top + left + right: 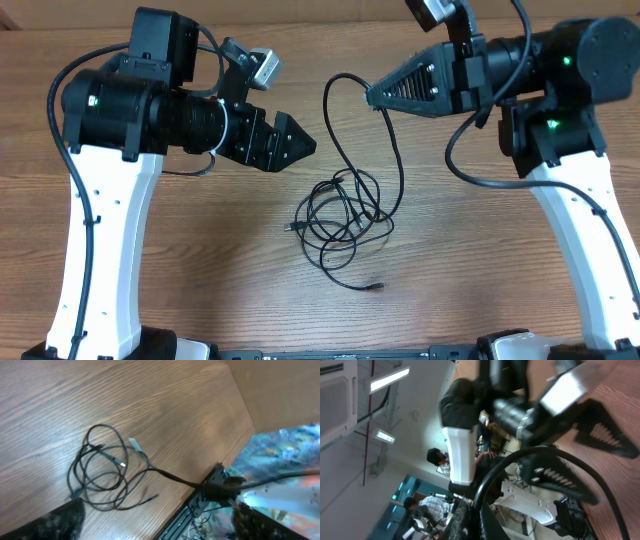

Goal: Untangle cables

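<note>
Several thin black cables (345, 207) lie in one loose knot of loops near the middle of the worktop (200, 260), with small plug ends pointing out to the left and right. One cord rises from the knot in a long curve to the right gripper (372, 97), which is pressed together and pinches it. The left gripper (303, 146), fingers spread, hangs beside the knot on its back-left side, not touching it.

Wooden table (220, 270), background people (436, 459)
</note>
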Tool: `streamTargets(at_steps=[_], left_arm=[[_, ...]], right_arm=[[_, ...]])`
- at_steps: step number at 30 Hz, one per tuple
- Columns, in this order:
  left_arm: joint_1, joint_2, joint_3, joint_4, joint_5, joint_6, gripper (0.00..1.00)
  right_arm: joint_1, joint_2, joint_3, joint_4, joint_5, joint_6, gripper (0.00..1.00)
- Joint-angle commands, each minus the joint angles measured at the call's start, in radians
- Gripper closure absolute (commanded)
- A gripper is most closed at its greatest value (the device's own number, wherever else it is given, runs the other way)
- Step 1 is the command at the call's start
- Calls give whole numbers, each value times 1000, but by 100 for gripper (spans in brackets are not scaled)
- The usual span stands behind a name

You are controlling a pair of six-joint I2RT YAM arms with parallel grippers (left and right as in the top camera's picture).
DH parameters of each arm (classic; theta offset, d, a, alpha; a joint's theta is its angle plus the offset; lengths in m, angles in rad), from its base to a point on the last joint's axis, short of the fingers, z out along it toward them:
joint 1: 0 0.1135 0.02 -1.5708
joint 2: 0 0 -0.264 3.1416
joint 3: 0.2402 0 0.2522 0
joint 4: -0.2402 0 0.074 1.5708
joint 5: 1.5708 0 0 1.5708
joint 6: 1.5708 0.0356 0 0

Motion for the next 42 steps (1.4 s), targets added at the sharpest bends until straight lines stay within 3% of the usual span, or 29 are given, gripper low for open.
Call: streamTargets(at_steps=[1, 5, 12, 19, 24, 31, 36, 42], left_arm=[[-9, -4, 13, -14, 28, -16, 2], [-47, -3, 13, -23, 53, 92, 0], [-119, -1, 13, 137, 48, 28, 3], [-159, 28, 11, 169, 50, 21, 38], [-163, 50, 11, 171, 59, 2, 70], [-162, 52, 11, 208, 153, -7, 72], [-162, 52, 11, 219, 183, -7, 95], [-162, 52, 11, 216, 180, -8, 96]], right_arm=[[8, 9, -5, 6, 4, -14, 96], [8, 11, -5, 0, 34, -6, 96], [19, 11, -5, 0, 64, 28, 96], [39, 11, -5, 0, 93, 32, 96], [39, 11, -5, 0, 93, 32, 96], [39, 11, -5, 0, 93, 31, 96], [39, 11, -5, 0, 93, 31, 96], [12, 11, -5, 0, 93, 31, 96]])
